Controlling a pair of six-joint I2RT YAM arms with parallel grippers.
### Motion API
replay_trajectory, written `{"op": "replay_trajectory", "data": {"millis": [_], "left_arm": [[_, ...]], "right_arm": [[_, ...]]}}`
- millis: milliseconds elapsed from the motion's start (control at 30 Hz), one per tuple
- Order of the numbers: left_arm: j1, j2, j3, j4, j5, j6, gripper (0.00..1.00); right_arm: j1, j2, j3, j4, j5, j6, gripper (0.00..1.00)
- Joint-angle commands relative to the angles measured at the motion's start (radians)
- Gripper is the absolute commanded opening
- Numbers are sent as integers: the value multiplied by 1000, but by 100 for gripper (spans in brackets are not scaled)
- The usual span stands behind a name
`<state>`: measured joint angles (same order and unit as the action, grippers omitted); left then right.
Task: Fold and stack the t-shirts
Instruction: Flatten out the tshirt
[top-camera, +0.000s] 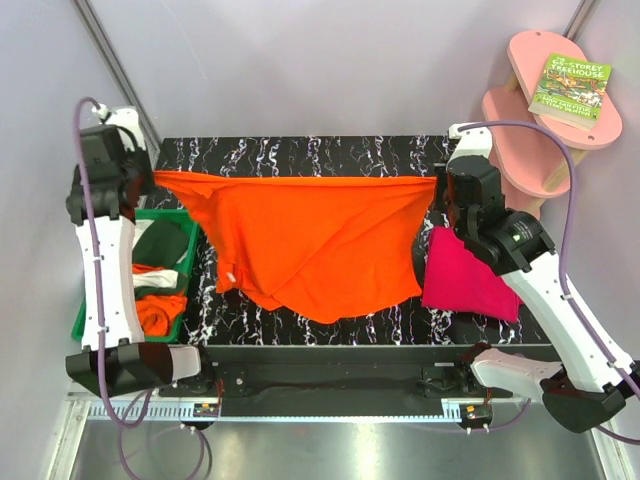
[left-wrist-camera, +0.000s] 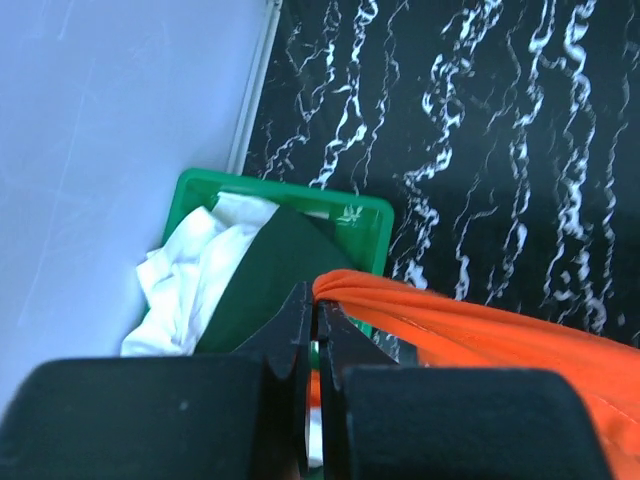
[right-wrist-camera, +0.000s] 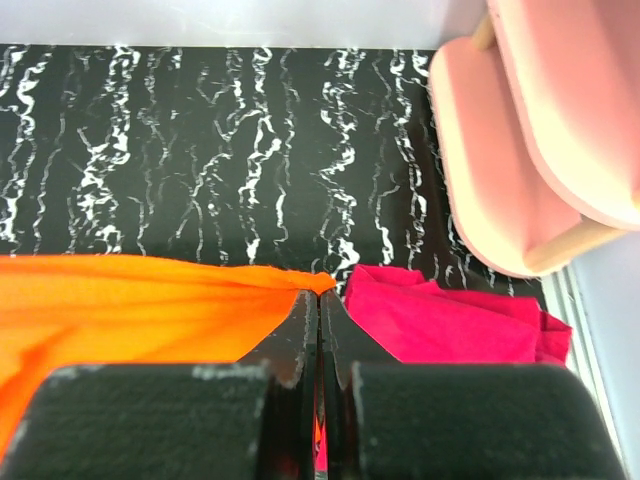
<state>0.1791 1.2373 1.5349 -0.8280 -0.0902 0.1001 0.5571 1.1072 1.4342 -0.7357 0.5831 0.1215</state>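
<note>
Cloth fills the middle of my top view. A bright orange t-shirt (top-camera: 310, 245), soft and plain, is pulled into a taut line along its upper edge. Below that it sags in loose folds to a rough point over the black, white-veined table (top-camera: 300, 155). I cannot tell whether its lower edge touches the tabletop.

Just beside its right edge a magenta t-shirt (top-camera: 468, 275) lies folded into a flat rectangle on the table, partly hidden by my right arm. At the table's left edge sits a green plastic bin (top-camera: 85, 315). It holds a crumpled white t-shirt (left-wrist-camera: 190, 270), a dark green t-shirt (left-wrist-camera: 265, 280) and a second orange t-shirt (top-camera: 160, 312). Off the far right corner stands a rounded pink stool (top-camera: 530, 150) with a book (top-camera: 570, 88) lying on top.

My left gripper (left-wrist-camera: 313, 295) has its jaws pinched almost together on a bunched corner of the stretched shirt, up above the bin. My right gripper (right-wrist-camera: 318, 295) is clamped just as narrowly on the opposite corner, with the magenta cloth well below its fingertips.
</note>
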Motion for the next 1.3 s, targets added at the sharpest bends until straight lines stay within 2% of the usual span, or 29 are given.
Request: {"op": "replay_trajectory", "data": {"millis": [0,100,200,300,367,500,600,700,867,933,1000,1133,1267], "left_arm": [[109,-18,217,53,177,-45,0],[157,-45,306,30,315,-42,0],[155,-108,338,-3,414,-48,0],[157,-150,315,-62,463,-57,0],[157,-167,237,-57,458,-51,0],[142,-29,215,-53,434,-50,0],[88,95,295,-8,359,-39,0],[17,232,453,16,297,-25,0],[-49,447,876,-5,256,-39,0],[-56,527,1031,-8,247,-49,0],[-61,557,1093,4,247,-63,0],[-73,501,1024,76,236,-66,0],[-76,438,908,89,230,-63,0]], "right_arm": [[-3,-15,69,36,34,-37,0],[-3,-38,91,32,26,-49,0],[-5,-52,97,12,9,-49,0],[-3,-56,65,7,0,-37,0],[-6,-35,42,27,-5,-33,0],[-60,74,11,134,-49,-32,0],[-153,222,96,194,-115,26,0],[-218,386,263,252,-114,30,0],[-236,646,686,257,-91,-52,0],[-243,696,765,266,-109,-57,0],[-241,712,839,283,-124,-66,0],[-240,715,887,285,-150,-59,0],[-240,652,754,280,-151,-46,0]]}}
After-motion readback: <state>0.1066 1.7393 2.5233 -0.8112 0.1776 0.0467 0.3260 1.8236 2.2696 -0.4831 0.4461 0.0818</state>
